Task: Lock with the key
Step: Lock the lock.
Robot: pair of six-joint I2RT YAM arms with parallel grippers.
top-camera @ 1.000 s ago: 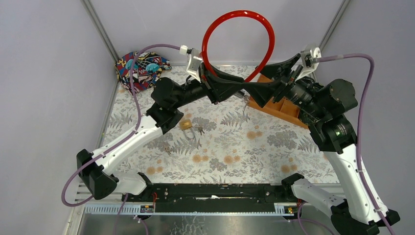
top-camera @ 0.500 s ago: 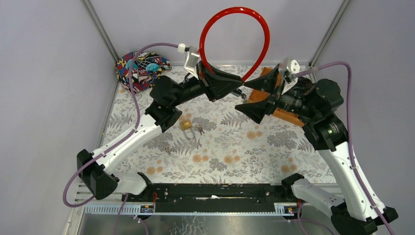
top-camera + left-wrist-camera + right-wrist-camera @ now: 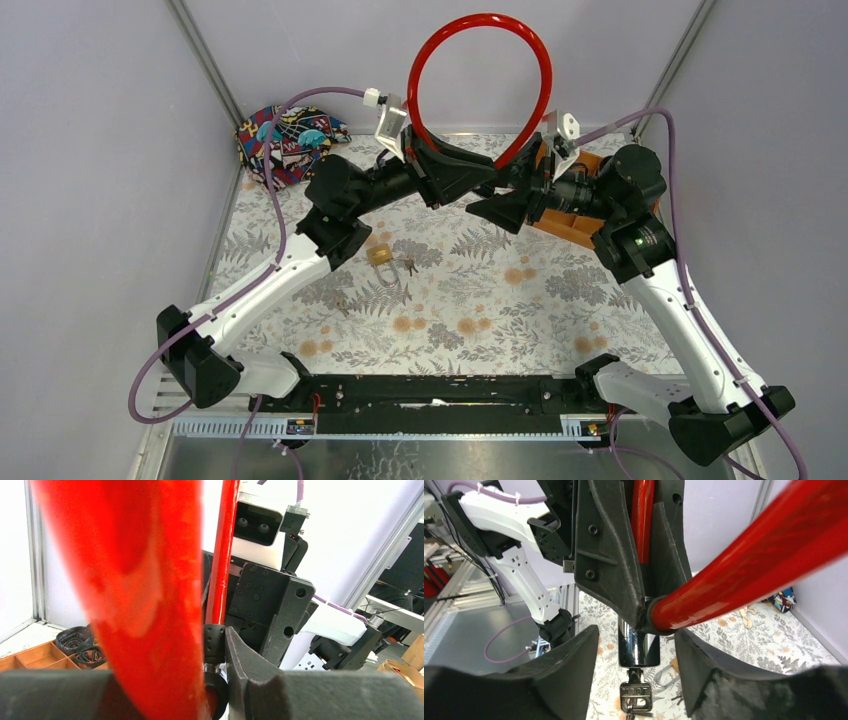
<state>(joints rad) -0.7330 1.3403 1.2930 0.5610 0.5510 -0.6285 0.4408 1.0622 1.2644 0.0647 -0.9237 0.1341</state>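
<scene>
- Fingers (image 3: 569, 670) of your right gripper (image 3: 635, 635) stand apart, one on each side of the lock's chrome barrel (image 3: 629, 647). They touch neither the barrel nor the key (image 3: 634, 694).
- Your key sits in the barrel's lower end, its bow hanging down between the two open fingers.
- Your left gripper (image 3: 487, 186) is clamped on the lock (image 3: 478, 20) where the red cable meets the barrel. Its fingers (image 3: 606, 555) pinch the cable from both sides.
- You can see the cable rise from that grip in a round loop, held up above the table (image 3: 480, 300) toward the back wall.
- From above, your two grippers meet nose to nose over the rear middle of the table.
- Below your left arm a brass padlock (image 3: 379, 255) lies on the table, with small keys (image 3: 405, 266) just beside it.
- An orange tray (image 3: 580, 228) sits under your right wrist, partly hidden by it.
- A patterned pouch (image 3: 290, 135) lies in the far left corner.
</scene>
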